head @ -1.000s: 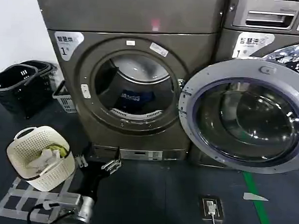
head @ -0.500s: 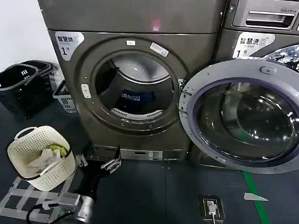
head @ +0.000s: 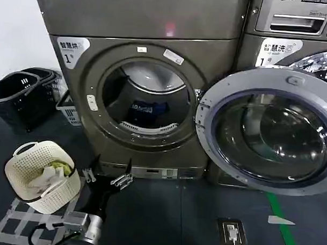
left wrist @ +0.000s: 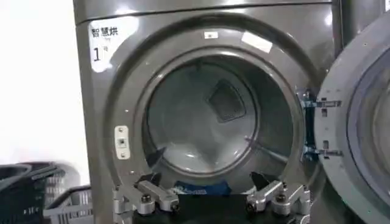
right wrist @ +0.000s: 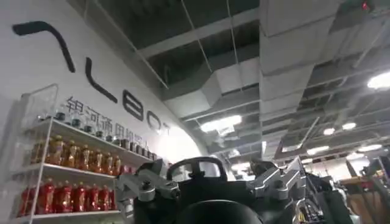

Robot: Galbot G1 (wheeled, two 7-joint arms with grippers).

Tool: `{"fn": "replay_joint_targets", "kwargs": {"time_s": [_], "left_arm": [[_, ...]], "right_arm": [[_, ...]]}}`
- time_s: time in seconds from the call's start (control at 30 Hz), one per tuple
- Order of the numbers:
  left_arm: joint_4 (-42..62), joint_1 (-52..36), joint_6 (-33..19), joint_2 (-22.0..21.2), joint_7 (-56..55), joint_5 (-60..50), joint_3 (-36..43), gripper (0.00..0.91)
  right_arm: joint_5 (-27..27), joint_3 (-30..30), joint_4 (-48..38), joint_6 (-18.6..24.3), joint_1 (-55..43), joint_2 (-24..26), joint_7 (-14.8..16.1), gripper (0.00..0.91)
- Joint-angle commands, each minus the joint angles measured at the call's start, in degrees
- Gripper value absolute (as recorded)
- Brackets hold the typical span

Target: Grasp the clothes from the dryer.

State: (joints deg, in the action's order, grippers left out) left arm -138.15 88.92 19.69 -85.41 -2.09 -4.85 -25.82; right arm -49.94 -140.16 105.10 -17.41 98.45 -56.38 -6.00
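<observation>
Dryer (head: 138, 73): stands on the floor against the back wall, its round port facing the robot so an arm can reach straight in.
Door (head: 268, 131): swung fully aside toward the neighbouring machine, leaving the port unobstructed.
Clothes (head: 148, 108): a dark blue item lies low in the drum, toward the back, well inside the port.
Left gripper (head: 105, 179): held up off the floor, back from the dryer, at about the height of the port's lower part; jaws spread wide, nothing between them.
Left arm pose: stretched forward and slightly upward, with the wrist aimed at the port; judged to be lining up for a reach inside.
Right gripper (right wrist: 210, 185): parked, pointed up toward the ceiling; jaws spread, empty.
Basket (head: 22, 174): cream, on the floor beside the left arm, already holding some laundry.
</observation>
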Motion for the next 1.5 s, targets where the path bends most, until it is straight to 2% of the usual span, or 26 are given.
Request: {"fn": "replay_joint_targets", "kwargs": {"time_s": [0.03,1.5], "left_arm": [[0.1,0.0,0.0,0.0,0.0,0.1,-0.1,0.907],[1.0,-0.3,0.1,-0.3,0.4,0.3,0.0,0.907]], "right_arm": [[0.0,-0.1,-0.1,0.1,0.0,0.0,0.1,0.907],[0.6,-0.2,-0.3,0.2,-0.1,0.2,0.4,0.907]]}}
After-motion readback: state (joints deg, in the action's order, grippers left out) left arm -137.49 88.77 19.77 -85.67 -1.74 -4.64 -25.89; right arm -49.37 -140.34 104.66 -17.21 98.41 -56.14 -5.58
